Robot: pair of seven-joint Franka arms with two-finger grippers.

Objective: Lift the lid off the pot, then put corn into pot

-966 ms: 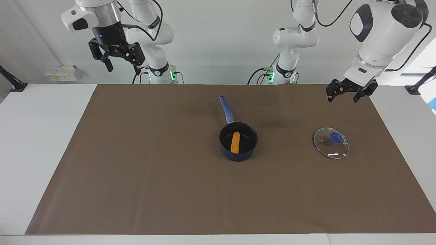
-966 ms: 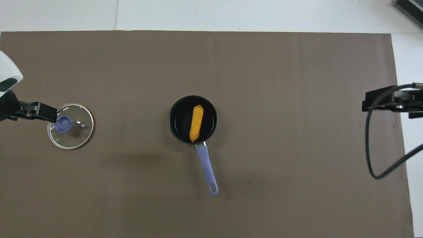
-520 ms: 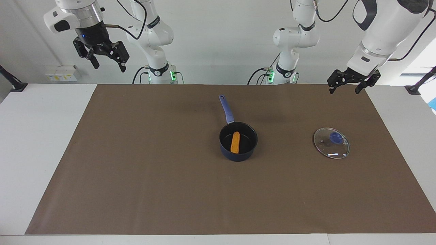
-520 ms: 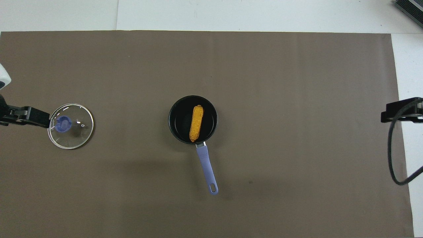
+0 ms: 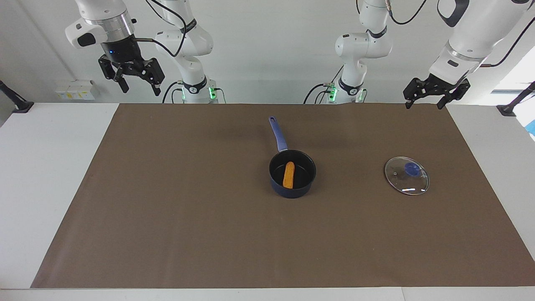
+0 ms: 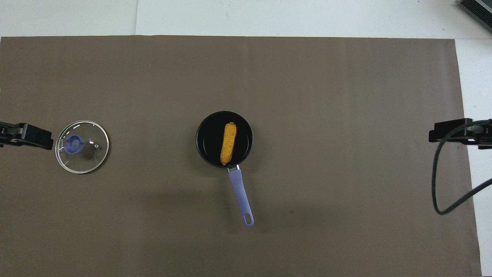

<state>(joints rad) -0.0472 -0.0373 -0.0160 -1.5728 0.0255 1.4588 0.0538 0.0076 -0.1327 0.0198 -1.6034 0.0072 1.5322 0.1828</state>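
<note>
Left end effector hangs high over the edge of the brown mat at its own arm's end of the surface, fingers spread, nothing between them. Right end effector is raised over the other end, near its base, fingers likewise spread and empty. Small dark navy-blue saucepan with a black inside sits mid-mat, its long straight blue handle pointing toward the robots. Stubby yellow-orange corn cob lies flat inside the pot, lengthwise along the handle's line, its handle-side end against the wall in the overhead view. Round clear glass lid with a metal rim and blue centre knob rests flat on the mat, knob up, well apart from the pot toward the left arm's end. Judgement: both steps look complete; arms appear parked. Handling notes, should anything need moving: the lid is probably rigid, smooth and breakable, with a thin rim hard to get under, so the knob is the only sensible hold, pinched from above. The corn looks light and firm with a ridged skin; best taken across its middle, fingers straddling the short width. The pot would likely tip if taken by the handle's end.
</note>
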